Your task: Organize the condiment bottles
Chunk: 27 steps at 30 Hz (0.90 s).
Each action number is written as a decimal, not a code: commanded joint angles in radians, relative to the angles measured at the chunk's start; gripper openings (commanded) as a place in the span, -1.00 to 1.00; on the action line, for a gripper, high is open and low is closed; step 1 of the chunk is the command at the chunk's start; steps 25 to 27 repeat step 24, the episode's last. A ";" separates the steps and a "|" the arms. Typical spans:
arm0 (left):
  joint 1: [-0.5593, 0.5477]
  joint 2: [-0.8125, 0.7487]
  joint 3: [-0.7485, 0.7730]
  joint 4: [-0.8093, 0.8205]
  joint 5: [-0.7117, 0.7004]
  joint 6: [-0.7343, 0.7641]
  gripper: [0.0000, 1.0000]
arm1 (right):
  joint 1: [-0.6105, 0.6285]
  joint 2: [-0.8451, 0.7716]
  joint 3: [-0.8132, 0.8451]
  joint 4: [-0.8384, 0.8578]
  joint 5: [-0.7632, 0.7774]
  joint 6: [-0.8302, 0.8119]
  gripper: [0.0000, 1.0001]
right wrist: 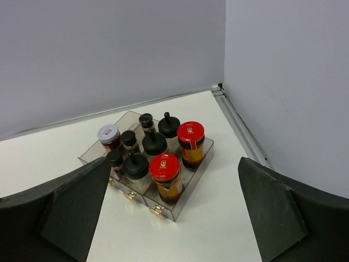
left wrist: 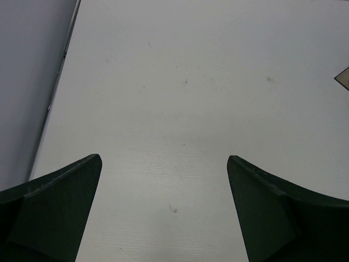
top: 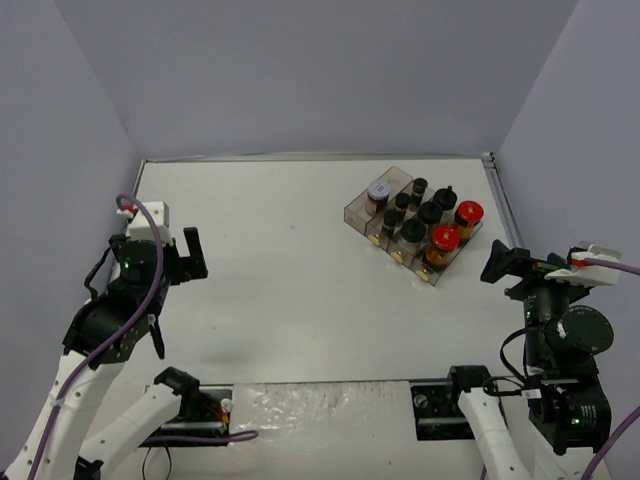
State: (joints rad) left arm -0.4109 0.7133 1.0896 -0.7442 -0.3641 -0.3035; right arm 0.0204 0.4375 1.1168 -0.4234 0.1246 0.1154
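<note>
Surface: the white surface carries one cluster of things, toward 1 o'clock in the top view; no bottle is seen standing loose on it.
Tray: a clear compartment tray sits askew near the far right corner, a short way in from the surface's right edge.
Bottles: the condiment bottles, nine by count in the right wrist view, all stand upright inside the tray, packed in rows.
Red pair: two red-capped jars occupy the tray's 4 o'clock side, one just beside the other.
White lid: the white-lidded jar stands at the tray's 10 o'clock end, with the black-capped ones between it and the red pair.
Progress: judged from this layout, the sorting looks finished or nearly so; whether the grouping within the compartments is final cannot be told.
Left arm: the left arm is folded at 8 o'clock, well apart from the tray.
Right arm: the right arm is folded at 4 o'clock, its camera facing the tray.
Left fingers: the left fingers are spread wide over bare surface, holding nothing.
Right fingers: the right fingers are spread wide and empty, the tray framed between them but not touched.
</note>
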 commanded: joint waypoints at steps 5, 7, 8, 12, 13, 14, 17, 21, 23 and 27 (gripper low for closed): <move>-0.028 0.056 0.032 0.046 -0.027 0.007 0.94 | 0.000 -0.125 0.025 -0.060 0.056 -0.056 1.00; -0.035 0.066 0.023 0.058 -0.026 0.003 0.94 | 0.000 -0.137 0.023 -0.073 0.063 -0.045 1.00; -0.038 0.069 0.017 0.062 -0.025 0.001 0.94 | 0.000 -0.140 0.022 -0.077 0.062 -0.040 1.00; -0.043 0.090 0.006 0.071 -0.007 -0.013 0.94 | 0.000 -0.150 0.017 -0.080 0.063 -0.027 1.00; -0.045 0.093 0.007 0.072 -0.004 -0.015 0.94 | 0.000 -0.154 0.015 -0.081 0.064 -0.025 1.00; -0.046 0.095 0.008 0.072 -0.003 -0.016 0.94 | 0.000 -0.157 0.013 -0.081 0.064 -0.023 1.00; -0.046 0.100 0.017 0.071 -0.007 -0.012 0.94 | 0.000 -0.162 0.011 -0.085 0.068 -0.023 1.00; -0.048 0.103 0.021 0.068 -0.009 -0.011 0.94 | 0.000 -0.161 0.015 -0.089 0.070 -0.023 1.00; -0.046 0.101 0.019 0.069 -0.011 -0.011 0.94 | 0.000 -0.159 0.018 -0.088 0.070 -0.026 1.00; -0.046 0.099 0.017 0.069 -0.011 -0.011 0.94 | 0.000 -0.158 0.019 -0.089 0.070 -0.027 1.00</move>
